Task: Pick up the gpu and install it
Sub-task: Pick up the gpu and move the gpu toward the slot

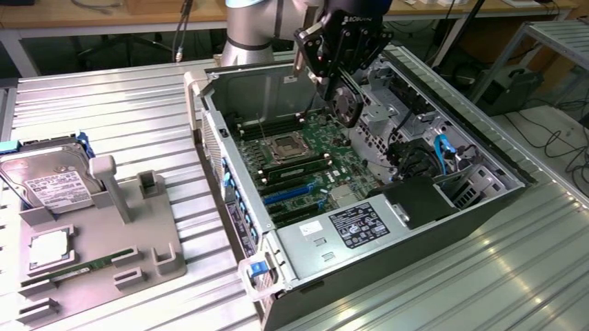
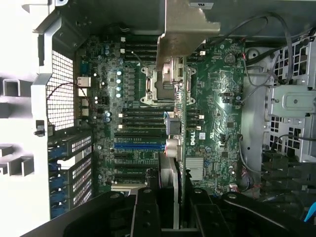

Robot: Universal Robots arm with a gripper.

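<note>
The gpu (image 1: 347,105), a thin card with a black round fan on one face, hangs upright above the open computer case (image 1: 478,155). My gripper (image 1: 333,77) is shut on its upper edge. It floats over the green motherboard (image 1: 299,162), near the processor socket (image 1: 281,147), and touches nothing below. In the wrist view the gpu (image 2: 169,173) appears edge-on between my two black fingers (image 2: 145,212), with its silver end bracket (image 2: 185,24) at the far end. The gripper (image 2: 175,210) sits over the board, and a blue expansion slot (image 2: 138,146) lies just beside the card's edge.
A grey parts holder (image 1: 101,241) on the exterior view's left carries a hard drive (image 1: 51,183), a processor chip (image 1: 48,249) and a memory stick (image 1: 83,269). Inside the case are a power supply (image 1: 363,224), drive cages (image 1: 396,110) and blue cables (image 1: 443,153).
</note>
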